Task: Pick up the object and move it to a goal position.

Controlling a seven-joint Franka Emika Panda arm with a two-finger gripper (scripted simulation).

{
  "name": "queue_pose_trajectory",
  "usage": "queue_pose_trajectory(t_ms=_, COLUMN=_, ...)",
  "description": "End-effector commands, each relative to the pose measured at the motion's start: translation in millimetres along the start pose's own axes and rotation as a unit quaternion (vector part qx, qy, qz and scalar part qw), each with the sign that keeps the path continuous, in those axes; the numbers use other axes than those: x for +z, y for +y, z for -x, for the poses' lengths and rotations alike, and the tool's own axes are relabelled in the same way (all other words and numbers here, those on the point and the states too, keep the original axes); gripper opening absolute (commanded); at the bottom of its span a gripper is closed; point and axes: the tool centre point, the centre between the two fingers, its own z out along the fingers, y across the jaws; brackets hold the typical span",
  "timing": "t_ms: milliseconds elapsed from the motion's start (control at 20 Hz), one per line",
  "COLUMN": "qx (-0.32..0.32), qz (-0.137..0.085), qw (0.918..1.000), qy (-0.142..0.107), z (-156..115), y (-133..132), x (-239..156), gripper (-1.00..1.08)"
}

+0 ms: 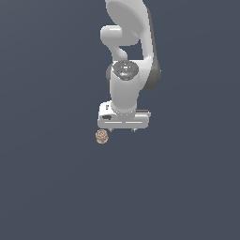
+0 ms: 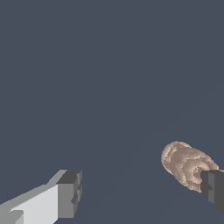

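A: What is the biggest thing you can see?

B: You see the floor [image 1: 47, 187]. It is dark blue-grey and flat, and it fills both views.

A: And after that?

B: You see the arm [image 1: 129, 51]. It is white with dark bits. In the exterior view it comes in from the top and points down.

A: What is at the end of the arm?

B: You see the gripper [image 1: 123, 129]. In the exterior view its wide white bar sits low, and only small tips poke out under it. In the wrist view the gripper [image 2: 140, 194] is spread wide. One finger [image 2: 65, 197] is white with a dark grey pad. The other finger [image 2: 214, 187] shows only as a dark pad at the edge of that view. There is a big gap between them, and nothing is held in it.

A: Where is the lump?

B: You see the lump [image 1: 102, 137] on the floor. It is small, tan-brown and bumpy. In the exterior view it sits just below the gripper's bar, a bit toward the exterior view's left. In the wrist view the lump [image 2: 186, 164] is right by the dark pad at the edge, and that pad hides a bit of it. You cannot tell if they touch.
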Motion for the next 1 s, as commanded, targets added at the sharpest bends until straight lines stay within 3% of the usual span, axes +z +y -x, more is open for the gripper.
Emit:
queue_pose_trajectory(t_ms=0, qx=0.000, qz=0.000, qw=1.0000, qy=0.000, z=0.0, y=0.0, x=0.0, gripper=1.00)
queue_pose_trajectory(t_ms=500, qx=-0.008, qz=-0.013, qw=0.9999, qy=-0.003, z=5.6, y=-16.2, x=-8.8, gripper=1.00)
queue_pose_trajectory(t_ms=950, qx=0.044, qz=-0.013, qw=0.9990, qy=-0.003, z=9.6, y=7.5, x=6.8, gripper=1.00)
